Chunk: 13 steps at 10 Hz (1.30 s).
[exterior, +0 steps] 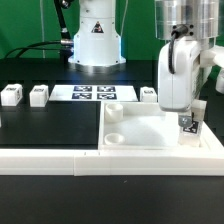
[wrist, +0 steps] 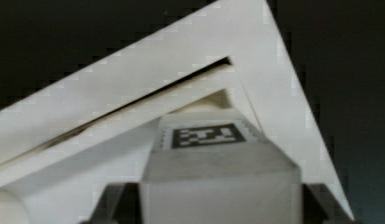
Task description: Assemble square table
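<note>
The pincer (exterior: 186, 117) is closed on a small white leg (exterior: 187, 126). It holds the leg over the slab (exterior: 150, 130), at the corner on the exterior view's right, tight beside the rail (exterior: 212, 135). Spare legs (exterior: 39, 95) sit well apart on the black surface (exterior: 50, 125), with open room around them.
</note>
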Available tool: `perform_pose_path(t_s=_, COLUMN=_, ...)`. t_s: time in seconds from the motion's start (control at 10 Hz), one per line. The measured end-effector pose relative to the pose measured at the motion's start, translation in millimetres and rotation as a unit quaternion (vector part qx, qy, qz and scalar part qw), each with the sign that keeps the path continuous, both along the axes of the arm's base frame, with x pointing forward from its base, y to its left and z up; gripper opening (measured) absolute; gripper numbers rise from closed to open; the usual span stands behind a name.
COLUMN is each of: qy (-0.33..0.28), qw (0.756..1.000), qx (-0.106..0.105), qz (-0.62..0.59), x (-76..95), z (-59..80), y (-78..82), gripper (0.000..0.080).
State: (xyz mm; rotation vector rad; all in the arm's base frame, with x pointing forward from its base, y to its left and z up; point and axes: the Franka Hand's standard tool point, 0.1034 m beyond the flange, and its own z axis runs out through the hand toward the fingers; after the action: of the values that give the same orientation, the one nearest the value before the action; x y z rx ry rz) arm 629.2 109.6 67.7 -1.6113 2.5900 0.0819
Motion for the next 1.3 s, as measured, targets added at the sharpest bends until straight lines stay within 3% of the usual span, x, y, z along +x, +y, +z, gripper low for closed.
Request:
perform_pose_path(t_s=0.2, qy=0.0, qw=1.0, qx=-0.002, qz=0.019, x=-1.3, z=-1.3, y=0.1, gripper=0.0295)
perform_pose_path(t_s=0.3, qy=0.0, qw=1.0, qx=-0.002, qz=0.021, x=-1.3, z=-1.4, y=0.2, gripper=0.0456)
perform_pose_path(t_s=0.4, qy=0.0, qw=1.0, qx=-0.002, qz=0.022, x=-1.3, z=-1.5, y=0.3, gripper=0.0456)
perform_pose_path(t_s=0.5, qy=0.0, qw=1.0, qx=-0.002, qz=0.022, x=-1.4, z=-1.5, y=0.3, gripper=0.06)
perform_pose_path(t_s=0.6, qy=0.0, qw=1.0, qx=-0.002, qz=0.022, x=-1.4, z=-1.5, y=0.3, gripper=0.0642)
perform_pose_path(t_s=1.3, qy=0.0, qw=1.0, qx=-0.002, qz=0.022, x=-1.4, z=-1.6, y=0.3, gripper=0.0648)
